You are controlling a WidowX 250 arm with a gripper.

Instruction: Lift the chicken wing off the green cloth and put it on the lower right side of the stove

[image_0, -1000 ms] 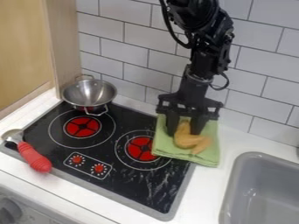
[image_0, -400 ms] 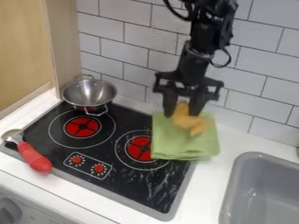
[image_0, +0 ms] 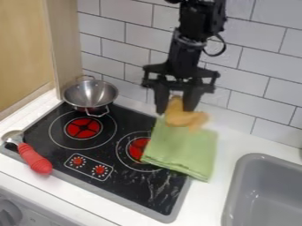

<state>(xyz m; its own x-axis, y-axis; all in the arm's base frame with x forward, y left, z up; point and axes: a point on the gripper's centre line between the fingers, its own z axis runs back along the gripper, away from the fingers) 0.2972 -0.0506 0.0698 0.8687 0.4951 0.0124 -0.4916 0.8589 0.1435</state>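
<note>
The black gripper (image_0: pixel 173 108) hangs at the upper middle, in front of the tiled wall, shut on the yellow-brown chicken wing (image_0: pixel 185 118). The wing's lower part sticks out below and to the right of the fingers. Directly beneath it, the green cloth (image_0: pixel 182 149) lies aslant, its lower left part over the right side of the black stove (image_0: pixel 138 190). The wing is up, while the cloth lies on the counter and the stove's edge.
On the stove's back left stands a metal colander (image_0: pixel 89 94). A red-handled utensil (image_0: pixel 34 158) lies across the left edge. The grey sink (image_0: pixel 265 194) is at the right.
The gripper has risen with the chicken wing and then shifted left. The cloth has moved too, turning and now lying over the stove's right burner and edge.
</note>
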